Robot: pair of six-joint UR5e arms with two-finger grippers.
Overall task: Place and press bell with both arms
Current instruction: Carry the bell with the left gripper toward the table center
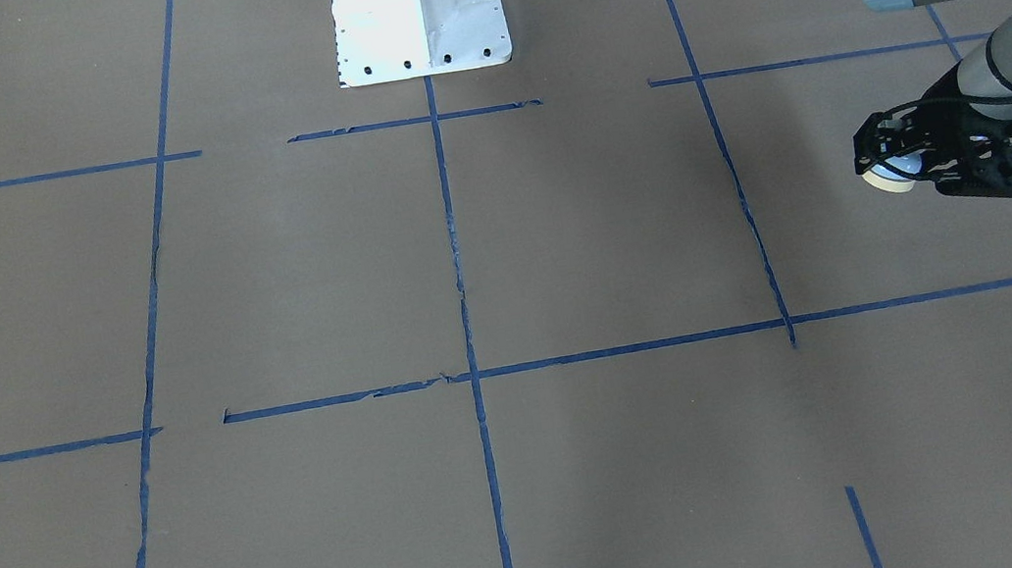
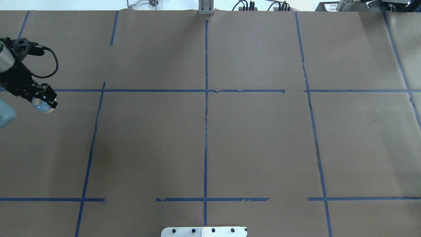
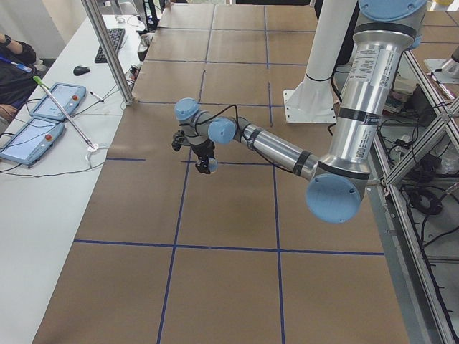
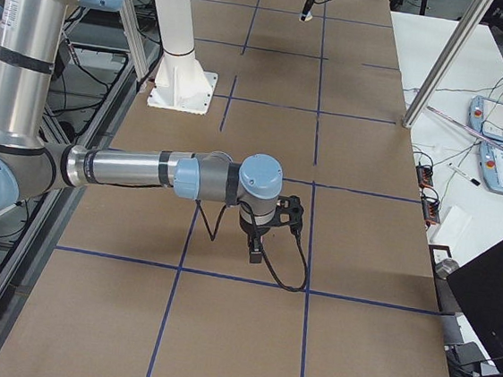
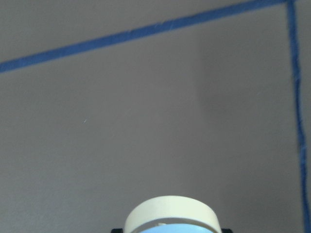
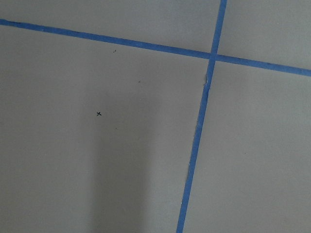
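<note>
My left gripper (image 1: 882,166) is shut on the bell (image 1: 889,179), a small light-blue dome with a cream base. It holds the bell above the brown paper at the table's left end. The same grip shows in the overhead view, with the gripper (image 2: 45,102) over the bell (image 2: 42,108). The left wrist view shows the bell's cream base (image 5: 170,213) and part of its light-blue dome at the bottom edge. My right gripper (image 4: 256,252) shows only in the exterior right view, hanging above the paper near a tape crossing. I cannot tell whether it is open or shut.
Brown paper (image 2: 256,141) with a grid of blue tape lines (image 2: 206,131) covers the table. The white bolted pedestal (image 1: 418,9) stands at the robot's side of the table. Tablets (image 3: 43,118) and cables lie on the white bench beyond the far edge.
</note>
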